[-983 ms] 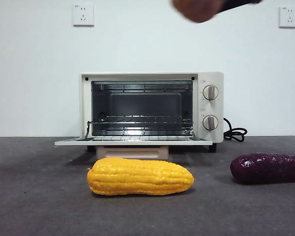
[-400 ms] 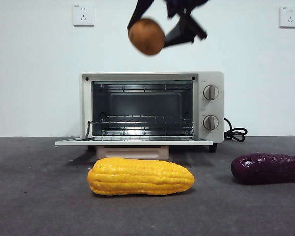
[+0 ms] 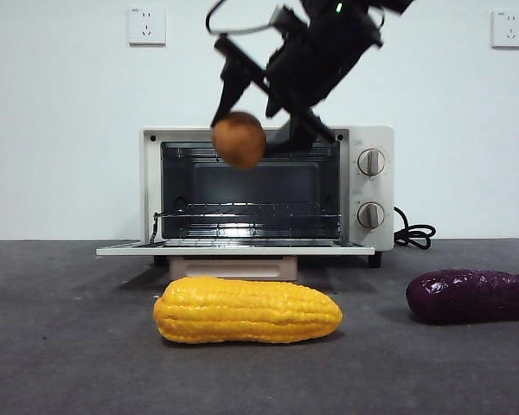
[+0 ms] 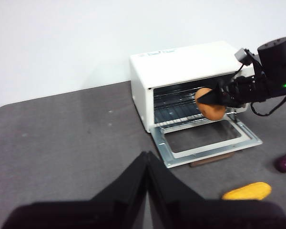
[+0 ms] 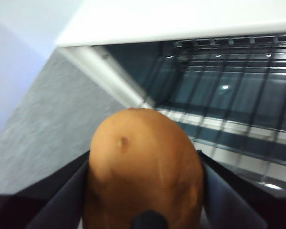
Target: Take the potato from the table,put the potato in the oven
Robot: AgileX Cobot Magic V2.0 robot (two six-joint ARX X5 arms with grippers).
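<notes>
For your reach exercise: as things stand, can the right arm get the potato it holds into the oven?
Probably yes: the right hand holds the potato before the oven, whose door lies open.

Oven at the back of the table, door lowered toward the viewer. Corn cob on the table before the door; sweet potato to its right. Potato in the right gripper, raised above the door before the oven's opening.
</notes>
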